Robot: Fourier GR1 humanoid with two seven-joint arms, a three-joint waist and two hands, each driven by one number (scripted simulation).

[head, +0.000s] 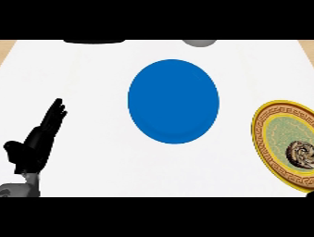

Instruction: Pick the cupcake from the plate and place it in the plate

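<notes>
Sitting on the gold plate (275, 115) at the right edge, the cupcake (303, 153) waits. The blue plate (173, 101) in the middle is its new home. The left robot hand (41, 139) rests with fingers apart, lower left.

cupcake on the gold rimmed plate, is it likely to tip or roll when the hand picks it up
The cupcake looks small and squat, so it is probably light. Its rounded outline suggests it could roll if knocked onto its side. It sits toward the lower right of the gold-rimmed plate, near the rim, so a sideways nudge might push it against that rim.
</notes>
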